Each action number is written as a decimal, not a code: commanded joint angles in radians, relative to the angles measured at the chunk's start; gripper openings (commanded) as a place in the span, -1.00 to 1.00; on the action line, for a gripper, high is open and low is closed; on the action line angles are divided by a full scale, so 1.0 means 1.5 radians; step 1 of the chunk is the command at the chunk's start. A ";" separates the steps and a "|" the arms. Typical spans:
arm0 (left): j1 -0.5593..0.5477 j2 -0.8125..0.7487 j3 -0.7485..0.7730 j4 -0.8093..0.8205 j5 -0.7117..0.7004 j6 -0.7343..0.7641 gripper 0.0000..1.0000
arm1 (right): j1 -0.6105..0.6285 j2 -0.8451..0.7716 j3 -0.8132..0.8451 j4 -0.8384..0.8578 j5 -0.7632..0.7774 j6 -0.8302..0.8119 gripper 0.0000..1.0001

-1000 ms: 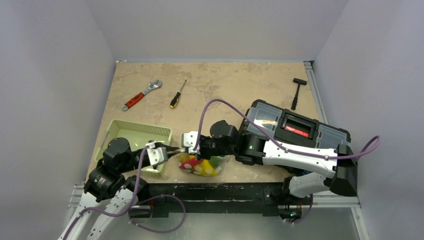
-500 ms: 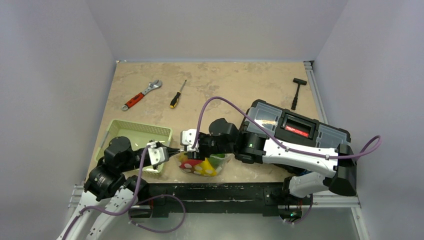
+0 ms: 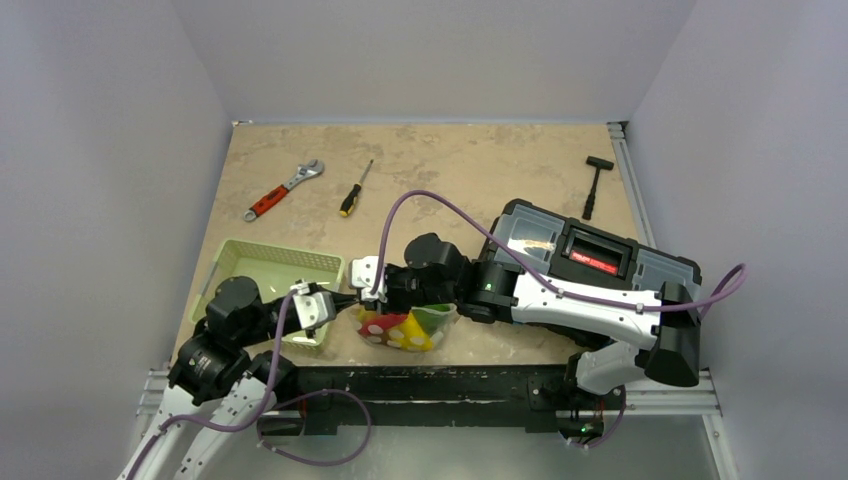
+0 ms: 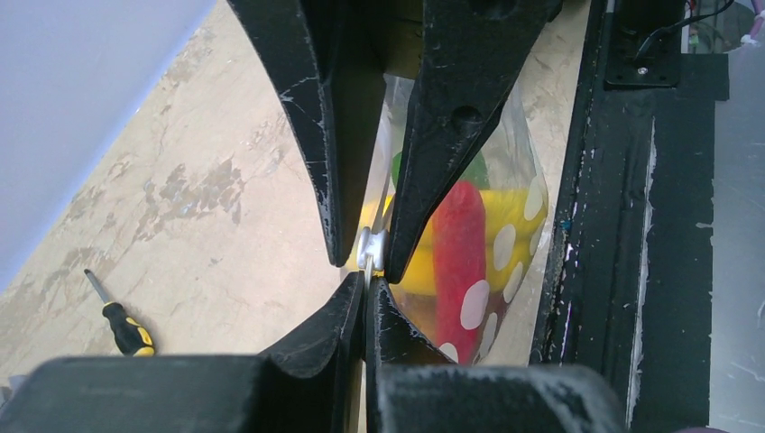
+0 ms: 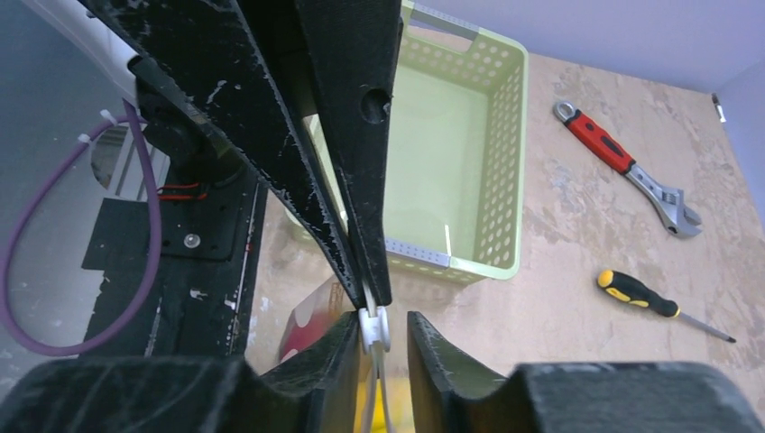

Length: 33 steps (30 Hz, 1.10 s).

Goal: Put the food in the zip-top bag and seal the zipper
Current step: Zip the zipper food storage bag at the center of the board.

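Clear plastic is already enclosing the load: the floppy, see-through zip-top bag (image 3: pixel 405 330) printed with whitish dots is lying at the six o'clock edge of the beige table (image 3: pixel 450 165), just in front of the arm bases. The toy food (image 4: pixel 458 257) is showing through its film as a long red chilli among yellow and green pieces. The pale green mesh basket (image 3: pixel 270 272) at about eight o'clock is showing only its bare floor in the right wrist view, so I am judging the filling step as done. Sealing is what is left. The zipper (image 4: pixel 372 251) is appearing here only as a small white tab on the bag's mouth edge, and how much of the strip is pressed shut I cannot tell. The left tool (image 4: pixel 368 289) is reaching in from nine o'clock, clenched tight, and it is apparently pinching the bag's edge right beside that tab. The right tool (image 5: pixel 377 327) is coming from three o'clock with its jaws standing partly apart, straddling the tab. One finger (image 5: pixel 347 343) is touching it while the other is leaving a sliver of daylight, so it is not clamping anything. The two tools are meeting almost tip to tip over the bag's nine o'clock end.
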 commanded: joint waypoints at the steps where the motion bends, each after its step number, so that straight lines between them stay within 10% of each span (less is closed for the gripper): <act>1: -0.002 -0.008 -0.006 0.037 -0.006 -0.011 -1.00 | -0.001 -0.009 0.033 0.016 -0.012 0.005 -0.59; 9: -0.002 -0.015 -0.009 0.042 -0.047 -0.018 -1.00 | -0.001 -0.016 0.021 0.022 0.005 0.015 -1.00; 33: -0.002 -0.030 -0.003 0.024 -0.370 -0.051 -1.00 | -0.005 -0.127 -0.074 -0.033 0.088 0.077 -1.00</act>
